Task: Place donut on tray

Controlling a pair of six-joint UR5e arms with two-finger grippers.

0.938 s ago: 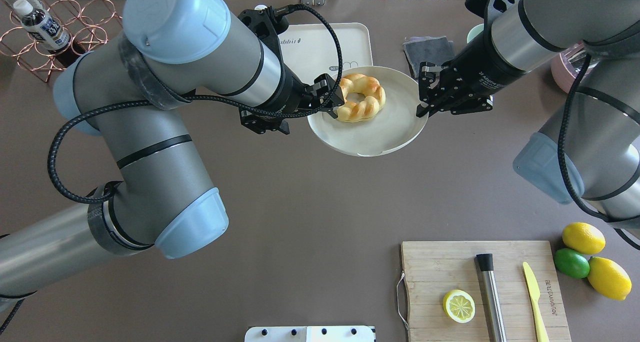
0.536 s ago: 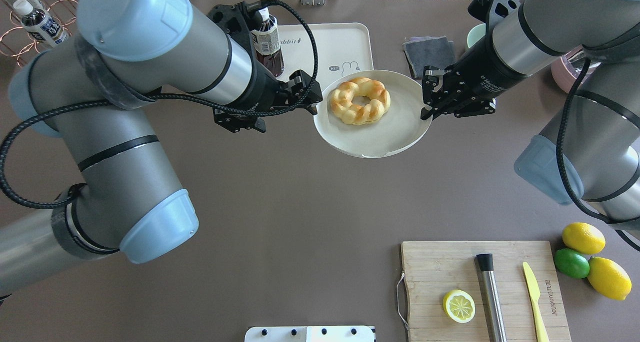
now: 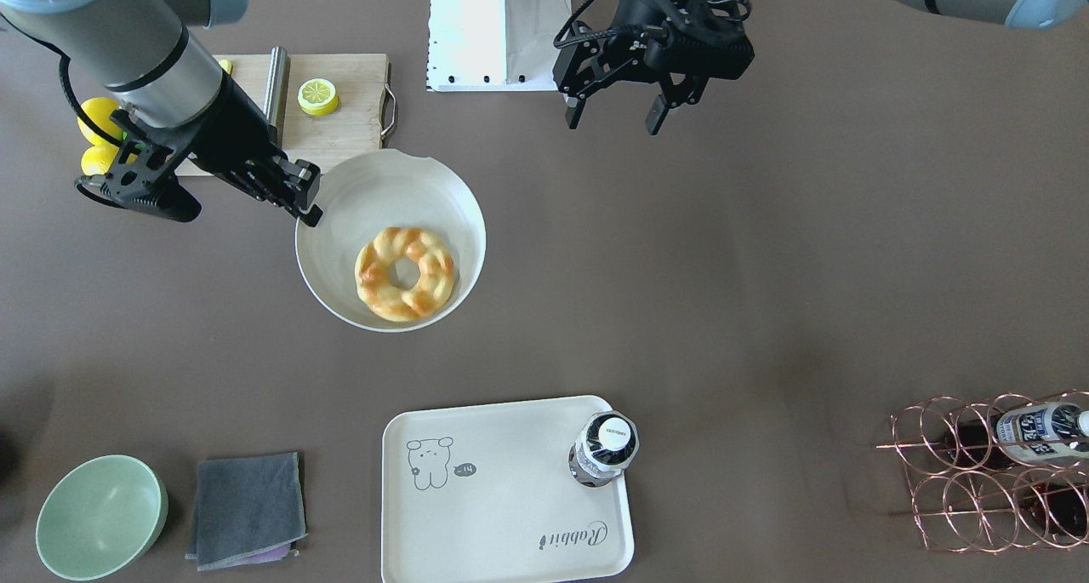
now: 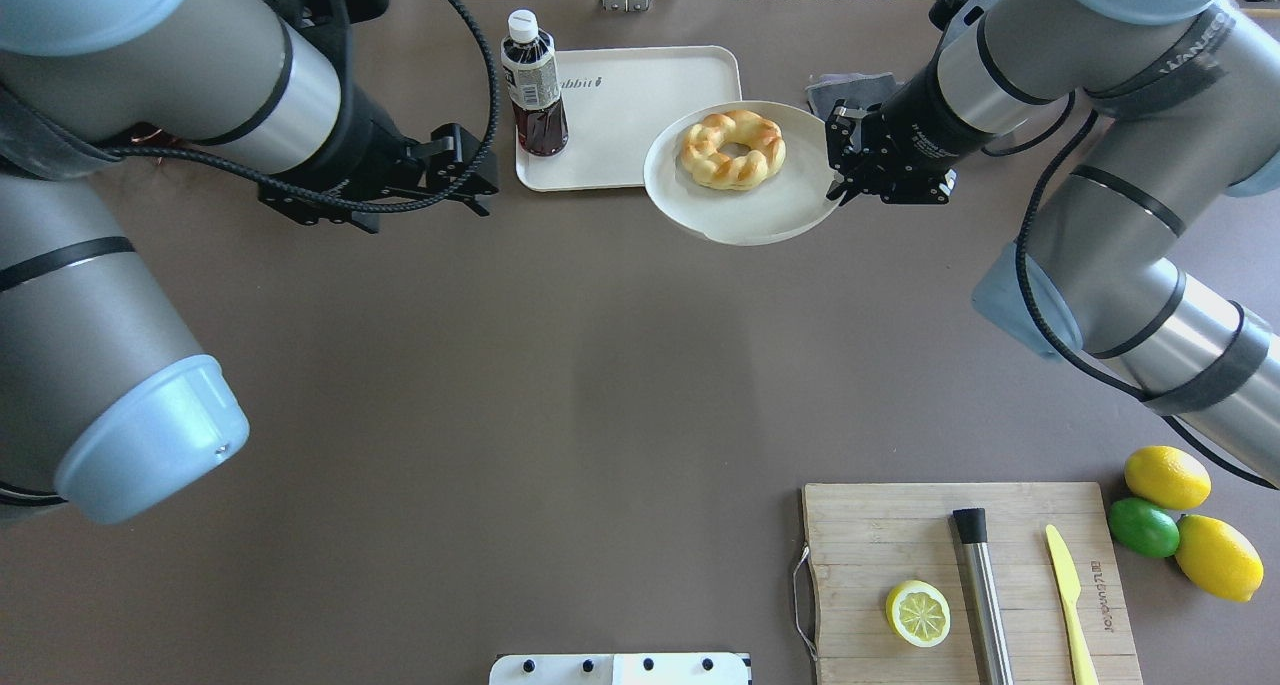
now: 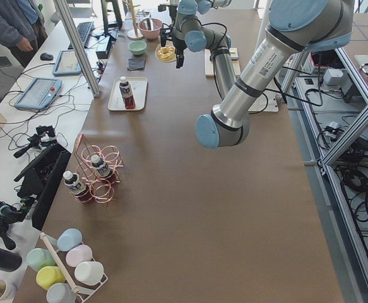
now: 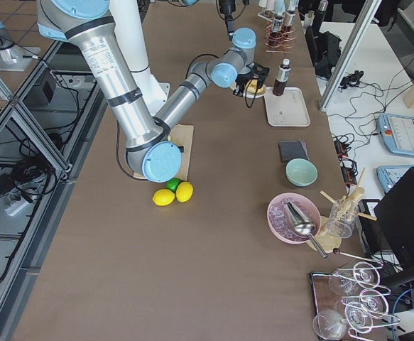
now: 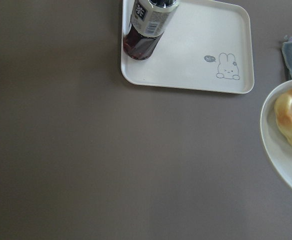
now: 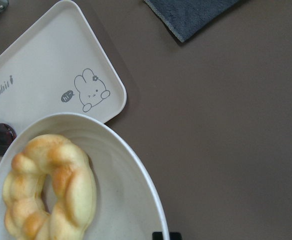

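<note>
L gripper (image 3: 614, 119) is hanging empty w/ its fingers spread wide, high over the brown table and well short of the work. Just beyond it and to its right, a dark-drink plastic bottle w/ white cap (image 4: 533, 85) is standing upright on the near corner of the flat cream rectangular tray w/ rabbit drawing (image 4: 650, 105).

Further right, btwn the two grippers, the golden twisted ring donut (image 4: 733, 148) is lying flat inside a white round bowl (image 4: 760, 215). It isn't touching the tray yet. R gripper (image 4: 835, 177) is pinching that bowl's rim on its own side. The bowl looks lifted, w/ its far edge overlapping the tray's rabbit end.

Step in hand, prob.: bringing bowl and donut over to the tray. Next move needs the bowl set down on the tray w/ the donut still in it, clear of the bottle.

Beyond the R gripper a folded grey cloth (image 4: 850, 90) is lying flat, not in the way.
</note>
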